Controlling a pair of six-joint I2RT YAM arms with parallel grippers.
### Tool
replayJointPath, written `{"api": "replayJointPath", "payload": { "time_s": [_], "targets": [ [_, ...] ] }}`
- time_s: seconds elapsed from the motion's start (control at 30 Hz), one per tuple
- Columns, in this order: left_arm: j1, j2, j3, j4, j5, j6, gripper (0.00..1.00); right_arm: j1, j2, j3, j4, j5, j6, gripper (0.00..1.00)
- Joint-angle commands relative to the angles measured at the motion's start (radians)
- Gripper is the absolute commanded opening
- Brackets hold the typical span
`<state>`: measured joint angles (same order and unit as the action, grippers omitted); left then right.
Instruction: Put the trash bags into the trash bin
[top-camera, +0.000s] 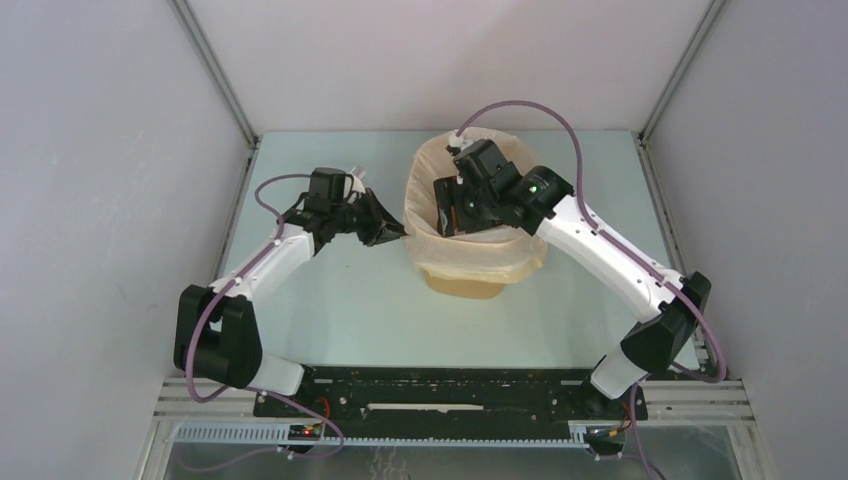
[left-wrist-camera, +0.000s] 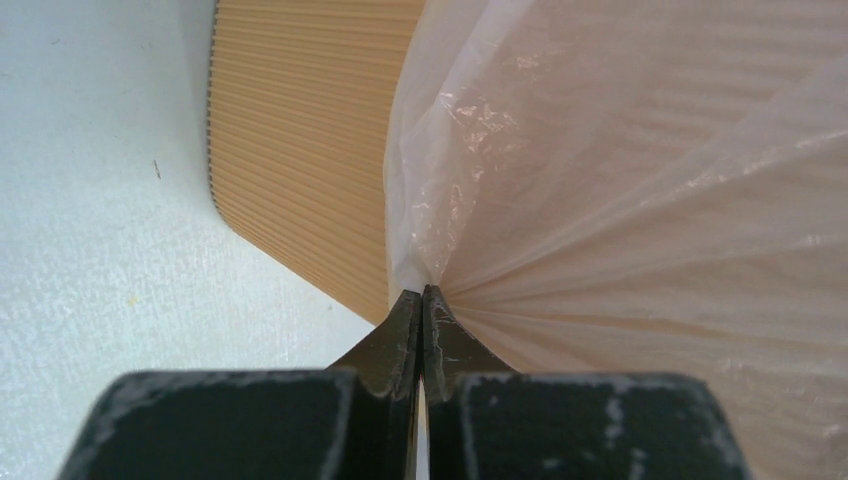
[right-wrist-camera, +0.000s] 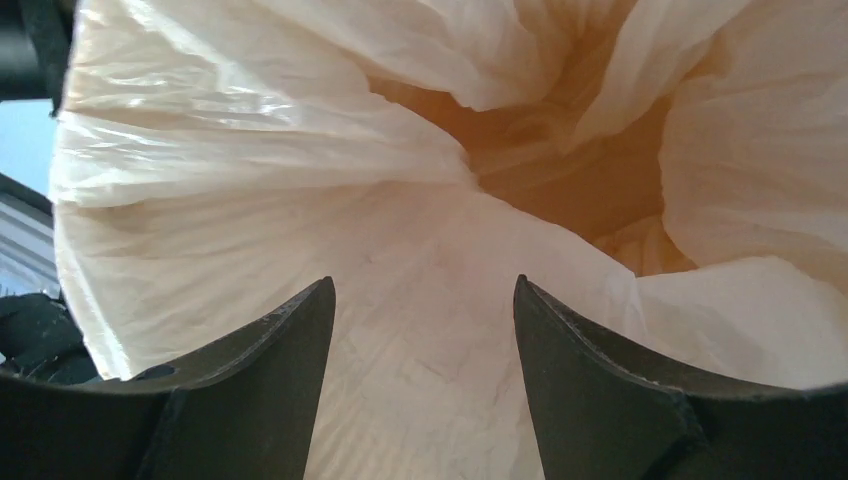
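table (top-camera: 350, 300): pale blue-green surface carrying the scene, both arm bases at its near edge. trash bin (top-camera: 465, 286): orange-yellow, upright, standing toward the far edge, roughly midway between the left and right edges; the left wrist view shows its finely ribbed outer wall (left-wrist-camera: 290, 150). trash bag (top-camera: 480, 255): thin, wrinkled cream-white film lining the bin, its rim folded outward over the bin mouth and hanging down the outer wall; the right wrist view shows its crumpled folds (right-wrist-camera: 300, 250) leading down to the orange interior. right gripper (top-camera: 455, 215): lowered into the lined mouth of the bin, jaws set wide, with nothing between the fingertips (right-wrist-camera: 425, 290) and bag film lying beyond them. left gripper (top-camera: 385, 228): at the bin's left side, outside the wall, jaws pinched closed (left-wrist-camera: 420, 295) on a gathered pleat of the bag film (left-wrist-camera: 650, 200).
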<state>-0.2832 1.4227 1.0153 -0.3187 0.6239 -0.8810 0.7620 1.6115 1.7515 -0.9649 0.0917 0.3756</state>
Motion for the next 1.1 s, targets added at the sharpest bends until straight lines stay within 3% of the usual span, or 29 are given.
{"api": "replayJointPath", "payload": {
  "time_s": [0.0, 0.23, 0.47, 1.07],
  "targets": [
    [-0.008, 0.014, 0.012, 0.004, 0.002, 0.025, 0.03, 0.059, -0.042, -0.033, -0.028, 0.005, 0.056, 0.76],
    [-0.008, 0.018, 0.024, 0.004, -0.003, 0.025, 0.01, -0.028, -0.083, -0.094, 0.081, -0.030, 0.100, 0.83],
    [-0.011, 0.022, 0.037, 0.004, -0.003, 0.013, 0.00, -0.149, 0.074, -0.055, 0.154, 0.063, 0.013, 0.84],
    [-0.031, 0.043, 0.038, 0.019, -0.009, 0.003, 0.00, -0.102, 0.259, -0.304, 0.409, 0.120, 0.025, 0.90]
  ]
}}
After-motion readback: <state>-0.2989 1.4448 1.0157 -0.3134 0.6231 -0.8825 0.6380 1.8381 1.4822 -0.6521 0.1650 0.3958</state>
